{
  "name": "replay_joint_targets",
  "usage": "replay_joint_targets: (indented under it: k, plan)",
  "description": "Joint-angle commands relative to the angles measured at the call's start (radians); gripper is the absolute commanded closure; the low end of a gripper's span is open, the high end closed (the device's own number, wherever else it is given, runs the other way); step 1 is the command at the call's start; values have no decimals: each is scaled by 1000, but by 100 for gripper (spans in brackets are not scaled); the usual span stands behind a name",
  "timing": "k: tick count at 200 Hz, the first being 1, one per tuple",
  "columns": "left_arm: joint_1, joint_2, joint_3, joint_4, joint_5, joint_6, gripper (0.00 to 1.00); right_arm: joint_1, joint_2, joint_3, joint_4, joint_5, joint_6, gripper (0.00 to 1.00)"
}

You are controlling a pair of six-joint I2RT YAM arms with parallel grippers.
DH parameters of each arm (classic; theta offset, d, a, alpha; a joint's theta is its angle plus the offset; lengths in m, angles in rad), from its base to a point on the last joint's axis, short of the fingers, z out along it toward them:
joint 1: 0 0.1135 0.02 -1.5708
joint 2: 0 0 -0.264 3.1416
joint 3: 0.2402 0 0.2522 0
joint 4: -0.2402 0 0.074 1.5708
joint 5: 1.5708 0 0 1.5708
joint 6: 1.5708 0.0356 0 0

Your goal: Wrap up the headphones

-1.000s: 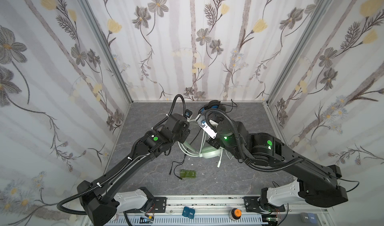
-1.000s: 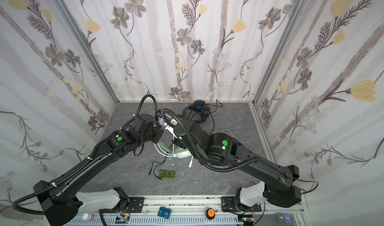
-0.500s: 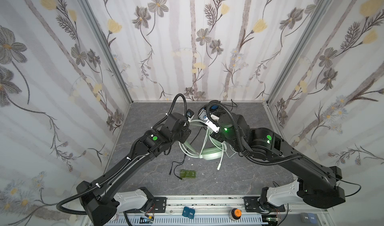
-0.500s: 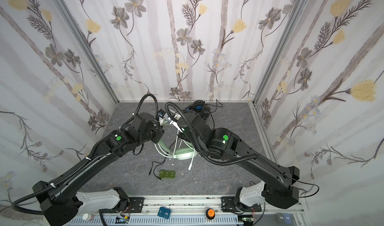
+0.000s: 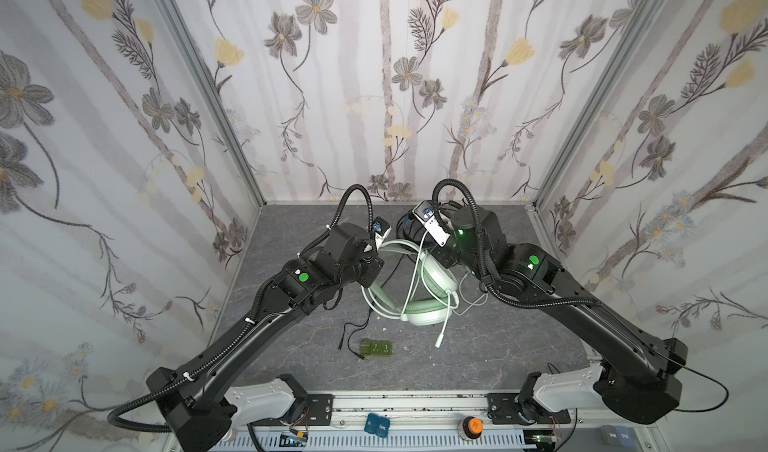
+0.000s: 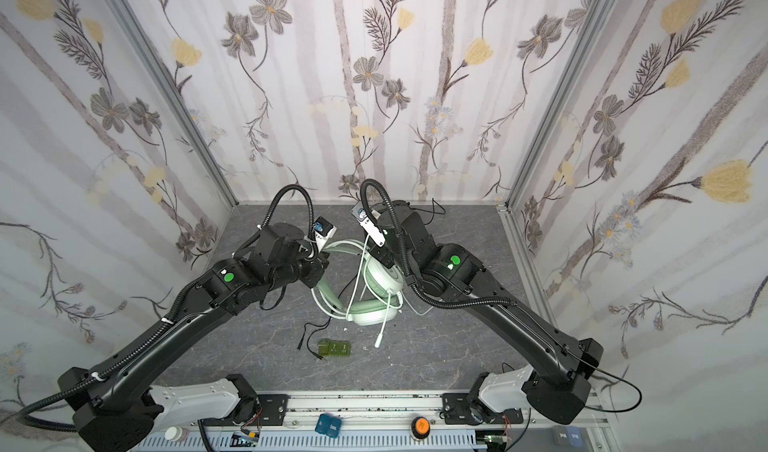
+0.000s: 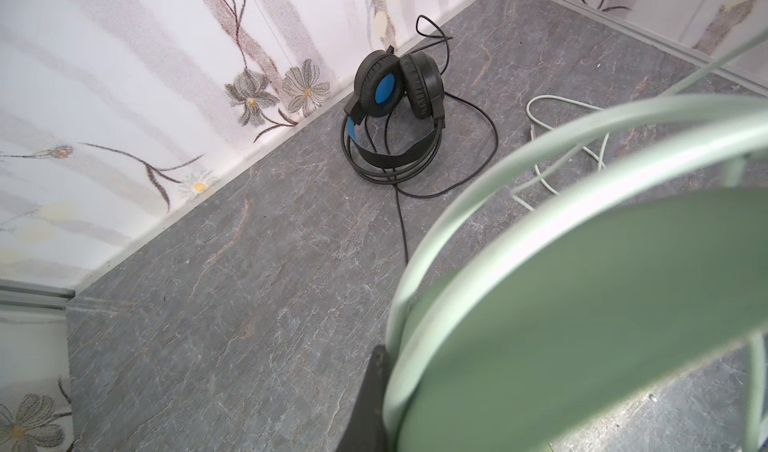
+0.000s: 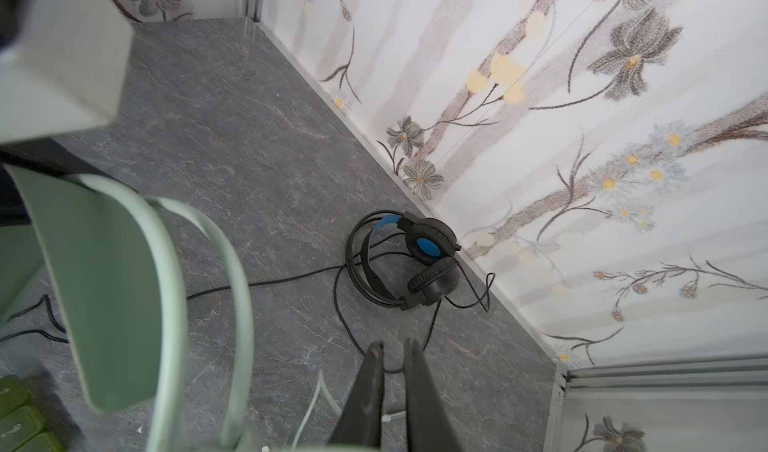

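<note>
Mint headphones (image 5: pixel 436 281), band pinched in the left gripper (image 7: pixel 382 362), may shed the white cable (image 5: pixel 415 271): the right gripper (image 8: pixel 392 356) stands slightly parted.

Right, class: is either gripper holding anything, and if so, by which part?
The left gripper grips the mint green headset by its headband. The right gripper, jaws slightly apart, holds nothing visible.

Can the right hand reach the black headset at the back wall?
Probably yes: the black headset lies just ahead of the right hand, only bare tabletop and its cable between.
</note>
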Motion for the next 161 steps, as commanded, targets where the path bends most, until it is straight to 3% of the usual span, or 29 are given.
replay_joint_targets:
  k: [1, 62, 97, 119, 161]
  plan:
    - [-2, -2, 23, 2, 56, -17, 100, -32, 10, -18, 107, -80, 42, 85]
    - [-2, -11, 66, -8, 79, -56, 100, -186, -88, -269, 292, -275, 165, 83]
    - [-2, -20, 99, 3, 92, -78, 100, -228, -125, -392, 436, -380, 241, 77]
    - [-2, -16, 125, -1, 108, -91, 100, -245, -124, -449, 521, -504, 267, 75]
    - [-2, 23, 306, -65, 127, -129, 100, -258, -119, -531, 657, -613, 332, 72]
